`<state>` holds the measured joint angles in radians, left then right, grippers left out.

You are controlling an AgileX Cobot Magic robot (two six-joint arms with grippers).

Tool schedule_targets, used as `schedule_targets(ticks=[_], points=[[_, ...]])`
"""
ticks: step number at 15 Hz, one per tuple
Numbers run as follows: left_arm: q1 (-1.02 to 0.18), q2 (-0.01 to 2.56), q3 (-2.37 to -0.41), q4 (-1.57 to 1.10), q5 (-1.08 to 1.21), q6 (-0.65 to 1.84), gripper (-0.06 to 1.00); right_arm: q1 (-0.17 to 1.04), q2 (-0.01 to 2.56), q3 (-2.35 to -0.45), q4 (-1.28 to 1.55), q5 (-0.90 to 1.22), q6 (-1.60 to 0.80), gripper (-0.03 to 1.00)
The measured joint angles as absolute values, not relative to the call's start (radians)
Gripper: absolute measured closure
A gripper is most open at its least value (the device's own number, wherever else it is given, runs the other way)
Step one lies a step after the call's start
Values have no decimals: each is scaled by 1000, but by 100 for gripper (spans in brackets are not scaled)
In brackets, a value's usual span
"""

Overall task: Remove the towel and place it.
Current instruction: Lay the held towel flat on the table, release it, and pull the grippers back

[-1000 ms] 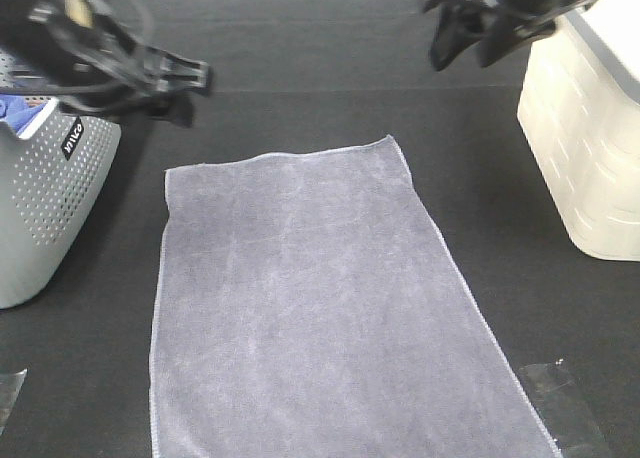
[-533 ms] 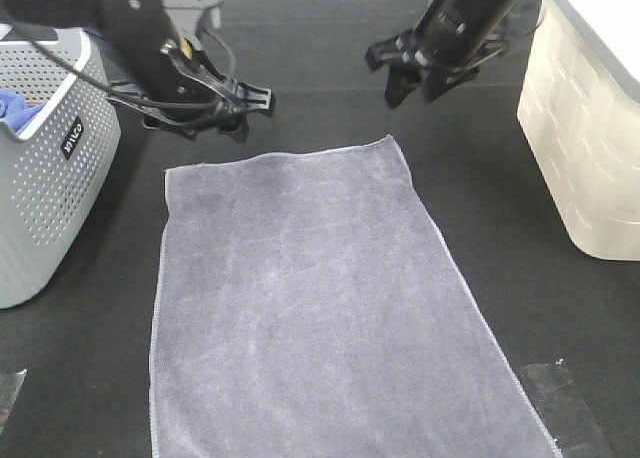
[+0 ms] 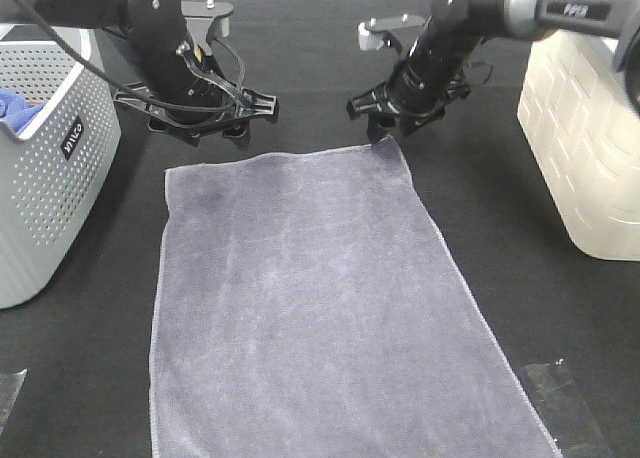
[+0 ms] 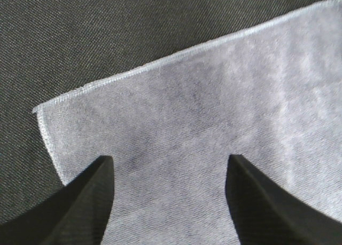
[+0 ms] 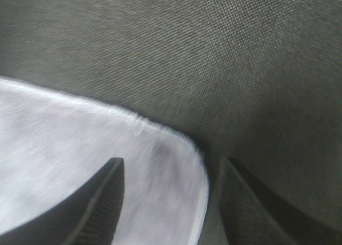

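The towel (image 3: 320, 308), grey-lavender with stitched hems, lies spread flat on the black table, its long side running toward the camera. My left gripper (image 3: 200, 133) hovers open over the towel's far left corner. In the left wrist view its two dark fingers (image 4: 88, 205) straddle the towel (image 4: 214, 122) just inside that corner. My right gripper (image 3: 384, 126) stands open at the far right corner. In the right wrist view the towel (image 5: 80, 165) lies between its fingers (image 5: 101, 202), with one finger over bare table. Neither gripper holds anything.
A grey perforated basket (image 3: 45, 188) stands at the left edge with a bright blue cloth (image 3: 12, 106) inside. A cream plastic bin (image 3: 585, 128) stands at the right. Clear tape patches (image 3: 562, 398) lie near the front corners of the table.
Both arms have come down and inward from the table's far side to the towel's two far corners. The towel has not moved.
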<state>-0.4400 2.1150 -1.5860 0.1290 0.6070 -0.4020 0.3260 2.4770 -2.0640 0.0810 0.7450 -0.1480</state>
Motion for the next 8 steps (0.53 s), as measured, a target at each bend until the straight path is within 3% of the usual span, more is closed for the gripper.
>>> schedule_targets(ticks=[5,8], points=[[-440,2117,-1586,129,633,-396,36,326,2527,-2069,71,728,-148,46],[-440,2117,-1586,124,640,-396,36,326,2539,-2071,67,725,-148,53]])
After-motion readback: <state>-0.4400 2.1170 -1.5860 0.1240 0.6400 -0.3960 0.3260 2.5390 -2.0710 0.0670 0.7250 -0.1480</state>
